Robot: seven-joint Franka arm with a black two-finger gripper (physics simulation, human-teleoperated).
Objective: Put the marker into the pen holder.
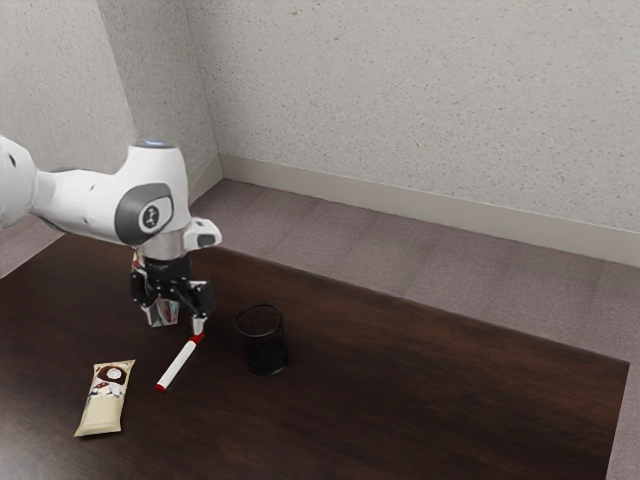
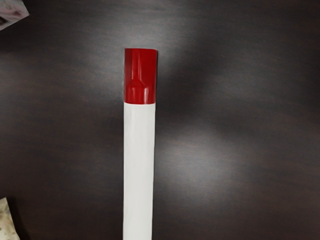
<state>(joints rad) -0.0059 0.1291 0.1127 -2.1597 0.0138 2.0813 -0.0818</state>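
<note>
Pre-grasp — tool (image 1: pixel 176 322) open wide, empty, near marker (image 1: pixel 180 363). Next: centre, lower, close on it — carry to pen holder (image 1: pixel 264 345).

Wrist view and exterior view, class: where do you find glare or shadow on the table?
Wrist view: pale glare beside the white barrel of the marker, with soft-edged darker shading beside its red end; exterior view: a pale sheen on the table towards the picture's lower left corner.
</note>
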